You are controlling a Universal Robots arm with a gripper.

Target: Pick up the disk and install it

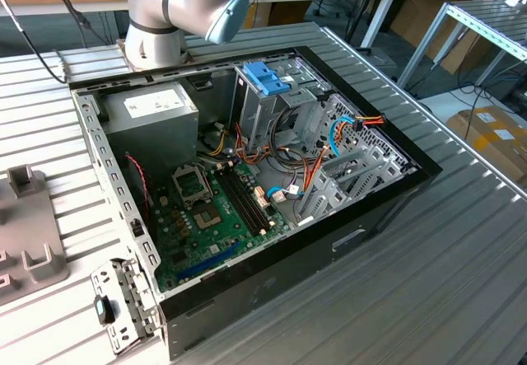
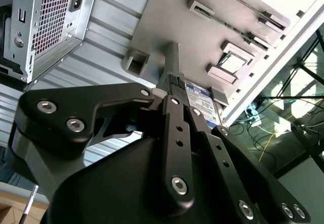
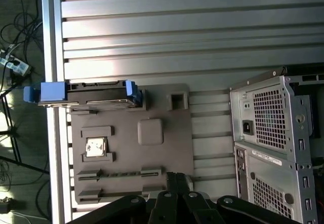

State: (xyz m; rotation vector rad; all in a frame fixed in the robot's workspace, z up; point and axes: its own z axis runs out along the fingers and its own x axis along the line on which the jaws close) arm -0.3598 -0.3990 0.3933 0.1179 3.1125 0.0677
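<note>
At corner of grey plastic fixture tray nr ribbed metal bench edge, flat dark disk w/ blue carrier stands on edge in slot, rails exposed, prob. for pickup; black gripper jaws shut, empty

Case lies open side up on the table. Arm stands on the table behind the case.

Inside the case, by the exterior view:
- power supply in the far left corner
- motherboard on the floor in front of it
- drive cage to the right of the power supply

Tray lies on the table left of the case, apart from it. Bracket sits just beside the case's near left corner.

First wrist view: disk stands on edge in a tray slot by the table's edge. Chip rests in a tray pocket beside the disk. Gripper hangs over the tray's opposite side.
</note>
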